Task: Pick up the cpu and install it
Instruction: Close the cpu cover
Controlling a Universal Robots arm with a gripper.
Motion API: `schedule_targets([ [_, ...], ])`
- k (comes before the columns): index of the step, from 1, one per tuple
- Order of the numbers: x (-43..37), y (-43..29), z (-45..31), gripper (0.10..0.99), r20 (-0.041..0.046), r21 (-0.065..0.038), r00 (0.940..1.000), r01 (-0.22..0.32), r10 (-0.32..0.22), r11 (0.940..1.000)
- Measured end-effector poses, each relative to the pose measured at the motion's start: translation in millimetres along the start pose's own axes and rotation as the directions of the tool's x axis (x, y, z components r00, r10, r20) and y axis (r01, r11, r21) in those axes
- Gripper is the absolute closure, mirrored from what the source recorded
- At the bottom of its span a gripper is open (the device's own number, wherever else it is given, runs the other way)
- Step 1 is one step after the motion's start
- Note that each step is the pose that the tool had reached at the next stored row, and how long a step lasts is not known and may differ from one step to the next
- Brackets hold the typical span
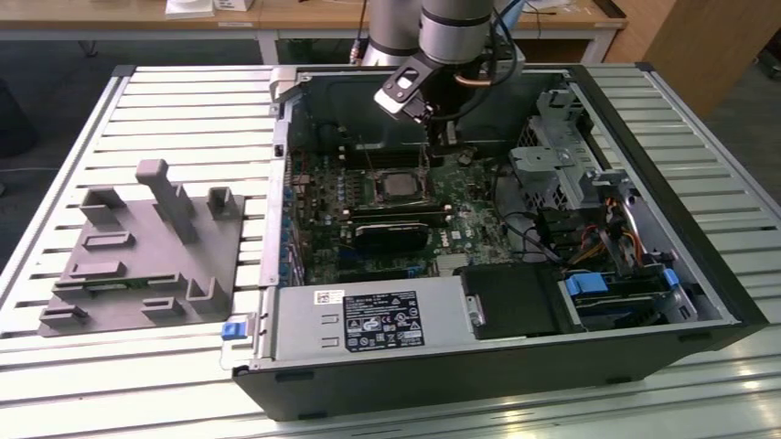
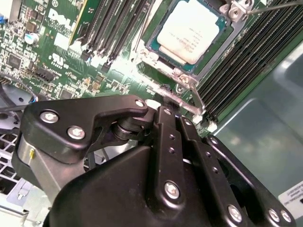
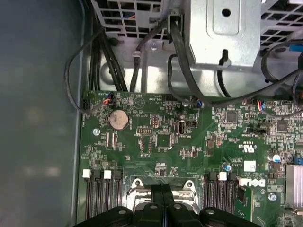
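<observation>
In the exterior view I reach down into the open computer case [image 1: 488,370] from the upper middle of the frame. My pincer [image 1: 441,151] is over the motherboard [image 1: 324,183]. In the first wrist view my pincer [image 3: 162,189] is clenched, its two black fingers pressed flat together with nothing between them. The cpu [image 1: 397,186] lies flat in its socket [image 2: 156,56] at the centre of the board, silver top up. In the exterior view it is just below and left of my fingertips. The second wrist view shows the cpu [image 2: 188,29] apart from me, ringed by the metal frame. The grey plastic tray [image 1: 134,247] sits on the slatted desk [image 1: 159,101], at the left of that frame.
</observation>
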State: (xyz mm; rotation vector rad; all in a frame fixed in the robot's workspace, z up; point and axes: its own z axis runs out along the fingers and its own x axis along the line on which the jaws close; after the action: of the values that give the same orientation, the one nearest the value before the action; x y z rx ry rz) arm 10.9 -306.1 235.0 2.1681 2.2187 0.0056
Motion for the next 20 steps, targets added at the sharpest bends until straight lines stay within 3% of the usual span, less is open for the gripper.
schedule_targets([
  [20,0.7,-21.5,7.0,0.98,0.0001,0.0,1.0,0.0,0.0,1.0],
])
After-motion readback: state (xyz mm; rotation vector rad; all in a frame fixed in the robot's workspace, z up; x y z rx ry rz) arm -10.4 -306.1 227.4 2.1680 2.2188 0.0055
